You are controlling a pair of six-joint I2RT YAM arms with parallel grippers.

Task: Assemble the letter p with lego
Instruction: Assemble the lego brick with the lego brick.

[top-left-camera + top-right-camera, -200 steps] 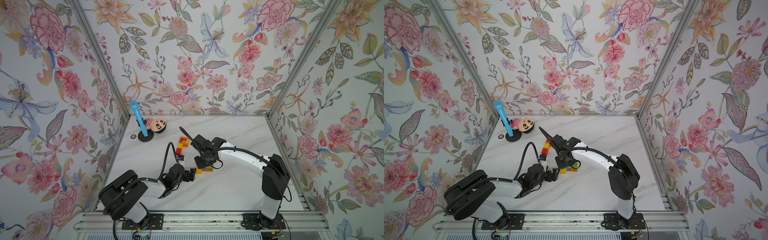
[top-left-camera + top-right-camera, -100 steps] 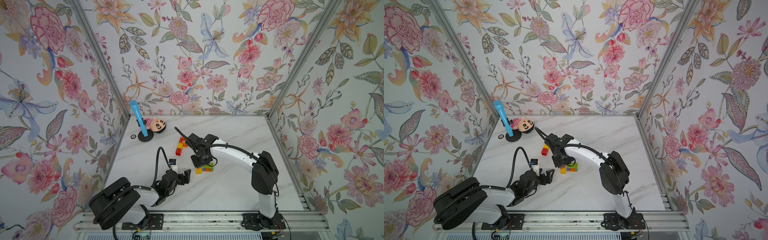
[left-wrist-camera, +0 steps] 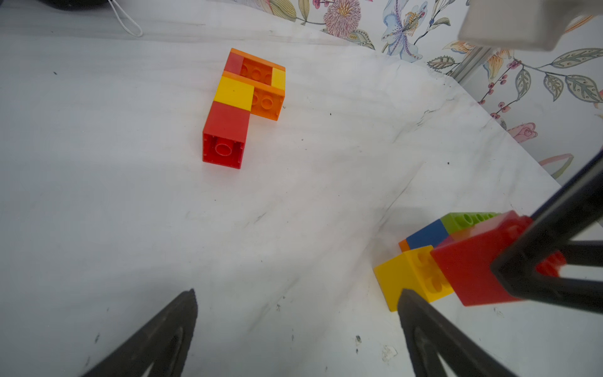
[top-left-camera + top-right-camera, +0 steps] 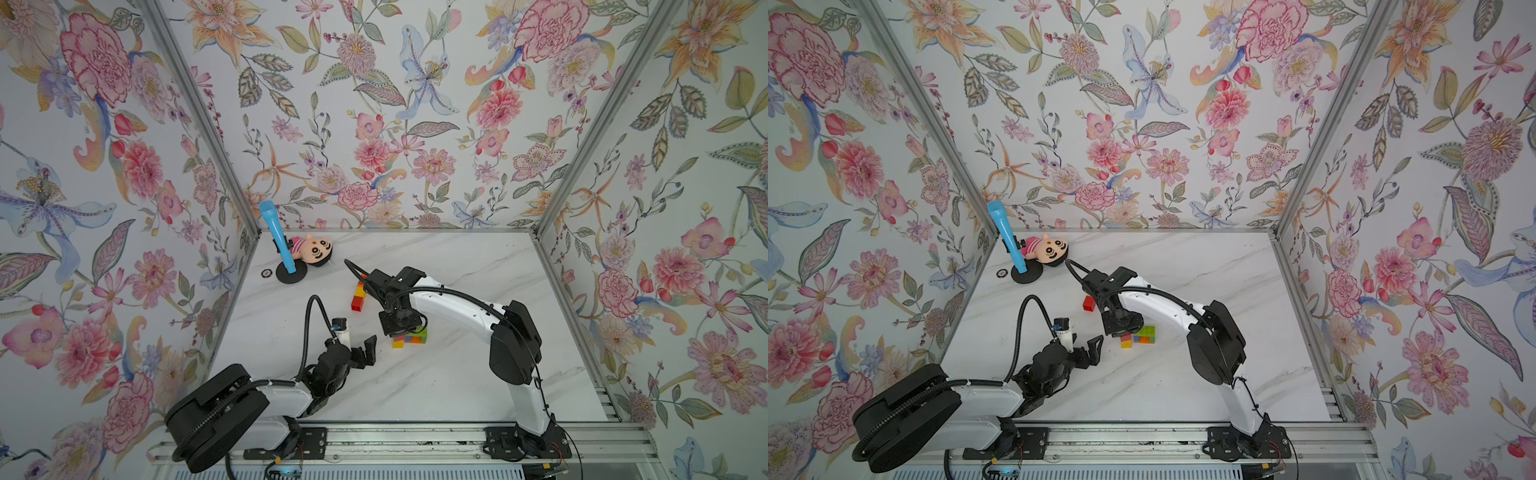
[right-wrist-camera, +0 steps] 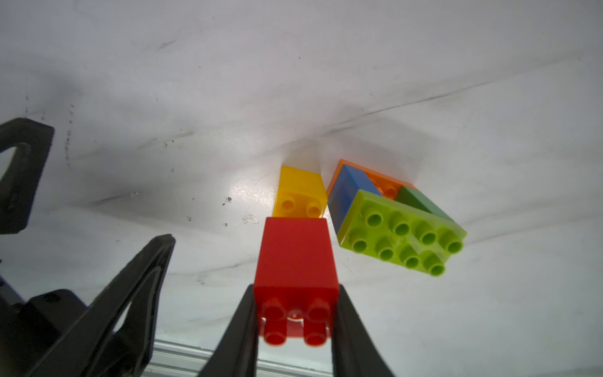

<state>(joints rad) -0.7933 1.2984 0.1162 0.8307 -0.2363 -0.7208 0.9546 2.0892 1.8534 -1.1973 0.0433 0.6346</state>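
My right gripper (image 5: 295, 293) is shut on a red lego brick (image 5: 295, 254), studs facing the camera. The brick's far end meets the studded top of a yellow brick (image 5: 300, 192) on the table. Beside them lies a cluster of lime, blue, orange and green bricks (image 5: 401, 235). My left gripper (image 3: 298, 292) is open and empty a little to the left of the yellow brick (image 3: 404, 277). Farther back lies a joined red, yellow and orange lego piece (image 3: 243, 98), seen in both top views (image 4: 358, 297) (image 4: 1088, 303). From above, the right wrist (image 4: 401, 324) hides the held brick.
At the back left corner a plush doll (image 4: 313, 251) lies next to a blue microphone-shaped toy on a black round stand (image 4: 278, 241). A small black ring (image 4: 266, 273) lies near them. Floral walls close three sides, and a metal rail (image 4: 415, 440) runs along the front.
My left arm has risen slightly and drawn back a little from the brick pile, and its gripper has opened wider. The right gripper stays shut on the red brick, shifted slightly.
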